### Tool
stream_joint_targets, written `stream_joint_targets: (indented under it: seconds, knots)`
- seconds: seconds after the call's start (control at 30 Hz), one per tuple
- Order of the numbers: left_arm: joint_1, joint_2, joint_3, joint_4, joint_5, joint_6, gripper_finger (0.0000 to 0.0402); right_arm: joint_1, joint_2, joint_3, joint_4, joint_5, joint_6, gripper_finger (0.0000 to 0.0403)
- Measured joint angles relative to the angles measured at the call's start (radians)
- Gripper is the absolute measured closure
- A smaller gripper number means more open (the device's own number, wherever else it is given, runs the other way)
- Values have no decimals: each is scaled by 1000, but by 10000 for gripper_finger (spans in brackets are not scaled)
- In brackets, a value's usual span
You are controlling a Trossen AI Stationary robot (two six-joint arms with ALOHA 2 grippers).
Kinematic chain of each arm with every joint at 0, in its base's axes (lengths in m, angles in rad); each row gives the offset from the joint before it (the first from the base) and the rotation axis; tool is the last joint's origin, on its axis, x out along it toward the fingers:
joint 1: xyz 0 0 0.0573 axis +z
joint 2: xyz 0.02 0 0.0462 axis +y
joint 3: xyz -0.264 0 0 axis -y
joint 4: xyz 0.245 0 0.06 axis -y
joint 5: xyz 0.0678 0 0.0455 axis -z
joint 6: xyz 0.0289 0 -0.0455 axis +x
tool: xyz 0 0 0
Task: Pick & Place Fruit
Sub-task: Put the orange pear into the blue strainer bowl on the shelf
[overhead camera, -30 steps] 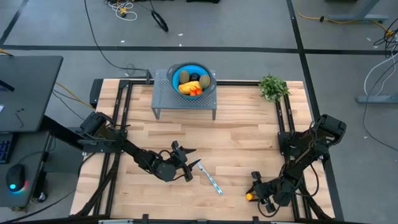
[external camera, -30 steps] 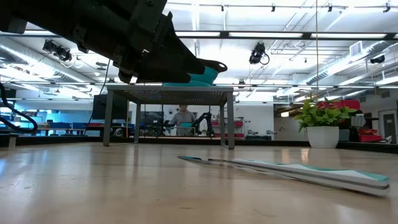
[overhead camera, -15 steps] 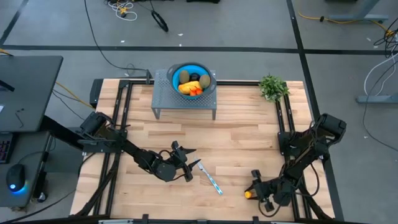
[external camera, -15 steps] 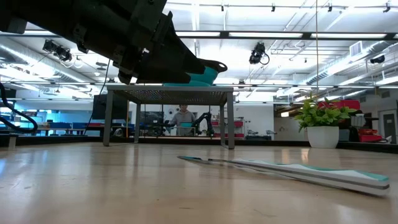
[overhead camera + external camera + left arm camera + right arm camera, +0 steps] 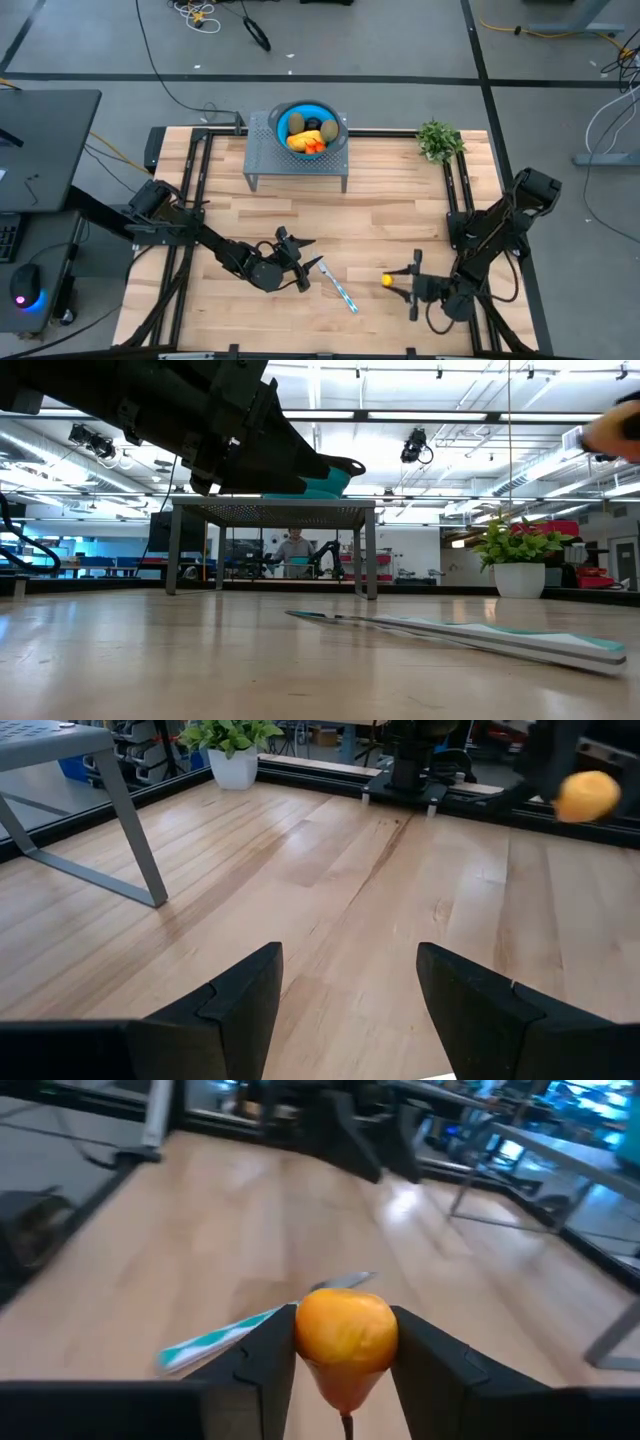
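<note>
The right gripper (image 5: 343, 1345) has its fingers clamped on a small orange fruit (image 5: 346, 1330), held above the table's near right part, beside the teal-handled knife (image 5: 340, 290). The left gripper (image 5: 345, 990) hangs empty, fingers spread apart, over the table's near middle. On the metal stand (image 5: 262, 160) at the far edge, the blue bowl (image 5: 283, 117) holds the other fruits (image 5: 305, 135).
</note>
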Motion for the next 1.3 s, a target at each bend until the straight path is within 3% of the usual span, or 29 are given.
stream_joint_targets:
  seconds: [0.3,0.53,0.77,0.93,1.3]
  knots:
    - [3,0,0,0,-1,0,162,-275,0,0,98,-28,-80,251]
    - [3,0,0,0,-2,1,162,-544,0,68,386,-265,-434,251]
    - [3,0,0,0,4,-14,162,-760,0,313,250,-418,-610,251]
    - [3,0,0,0,4,-68,162,-913,0,500,91,-573,-622,251]
    - [6,0,0,0,5,-112,162,-1157,63,624,82,-842,-585,251]
